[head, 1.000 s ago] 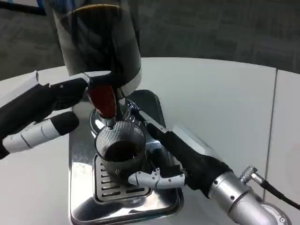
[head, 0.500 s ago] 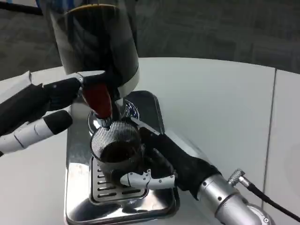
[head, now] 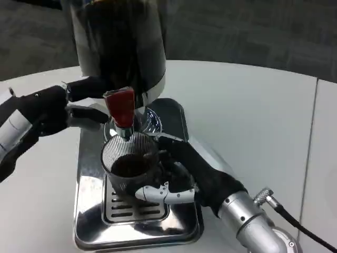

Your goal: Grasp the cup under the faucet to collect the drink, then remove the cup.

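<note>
One cup (head: 130,164), one drink dispenser (head: 120,45) with one red tap handle (head: 120,106), one steel drip tray (head: 89,211) and two hands are on or over the white table (head: 247,116). The cup is a clear, ribbed tumbler with fine vertical ridges all around its wall and a round open mouth; dark liquid fills its lower part, and the surface of the drink sits well below the rim. It stands upright on the slotted grate of the drip tray, directly beneath the chrome faucet (head: 124,132), toward the left part of the table and near its front edge. The dispenser is a tall dark cylinder with a pale band at its base, rising behind the cup toward the table's far edge. The right hand (head: 176,171) reaches in from the front right corner and grasps the cup: its black fingers (head: 169,141) wrap the right side of the glass and one white finger lies across the lower front of it. The left hand (head: 50,108) comes in from the left edge, its black fingers stretched toward the red tap handle, with tips at or just beside the handle's left side; whether they are pressing it or only near it cannot be told. The tray's polished rim mirrors the dark shapes above it.
</note>
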### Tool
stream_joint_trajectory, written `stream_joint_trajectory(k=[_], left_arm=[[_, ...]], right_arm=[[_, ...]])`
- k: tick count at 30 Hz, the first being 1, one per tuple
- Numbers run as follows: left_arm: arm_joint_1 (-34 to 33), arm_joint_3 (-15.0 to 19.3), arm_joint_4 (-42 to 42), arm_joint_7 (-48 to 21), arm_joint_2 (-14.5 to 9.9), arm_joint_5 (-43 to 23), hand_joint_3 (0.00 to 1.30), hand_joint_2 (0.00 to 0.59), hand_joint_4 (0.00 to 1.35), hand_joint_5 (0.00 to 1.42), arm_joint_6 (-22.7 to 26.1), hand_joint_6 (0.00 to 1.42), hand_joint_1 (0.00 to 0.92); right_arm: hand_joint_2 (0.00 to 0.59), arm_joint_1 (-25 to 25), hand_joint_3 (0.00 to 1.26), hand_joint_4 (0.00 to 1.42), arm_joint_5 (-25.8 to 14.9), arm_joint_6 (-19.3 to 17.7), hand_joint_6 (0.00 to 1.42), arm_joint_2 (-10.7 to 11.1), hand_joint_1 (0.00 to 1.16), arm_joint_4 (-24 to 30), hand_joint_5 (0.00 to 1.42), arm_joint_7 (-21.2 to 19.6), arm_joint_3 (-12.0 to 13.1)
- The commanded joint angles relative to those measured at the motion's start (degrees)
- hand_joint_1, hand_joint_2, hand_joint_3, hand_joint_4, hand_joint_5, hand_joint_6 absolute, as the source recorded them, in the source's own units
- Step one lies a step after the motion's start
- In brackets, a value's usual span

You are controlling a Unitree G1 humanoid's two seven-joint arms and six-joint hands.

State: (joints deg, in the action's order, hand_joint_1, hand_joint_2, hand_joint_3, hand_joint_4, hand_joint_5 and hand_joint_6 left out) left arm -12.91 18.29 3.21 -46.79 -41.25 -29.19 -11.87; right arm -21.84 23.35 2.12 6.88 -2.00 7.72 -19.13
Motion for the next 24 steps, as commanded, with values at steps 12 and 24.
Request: stream_joint_trajectory(k=[12,24], left_arm=[[1.0,3.2,-3.0,0.8,1.8,-0.5,0.24,0.125,0.20,0.35,2.7,0.40,0.000],[2.6,5.4,-4.5,1.3,2.5,-0.8,0.24,0.125,0.21,0.36,4.2,0.42,0.000]], right_arm=[[0.236,1.6,0.47,0.56,0.0,-1.3,0.59,0.2,0.80,-1.6,0.61,-2.5,0.1],[0.242,2.7,0.57,0.66,0.4,-2.5,0.80,0.7,0.87,-1.8,0.80,-4.0,0.5]])
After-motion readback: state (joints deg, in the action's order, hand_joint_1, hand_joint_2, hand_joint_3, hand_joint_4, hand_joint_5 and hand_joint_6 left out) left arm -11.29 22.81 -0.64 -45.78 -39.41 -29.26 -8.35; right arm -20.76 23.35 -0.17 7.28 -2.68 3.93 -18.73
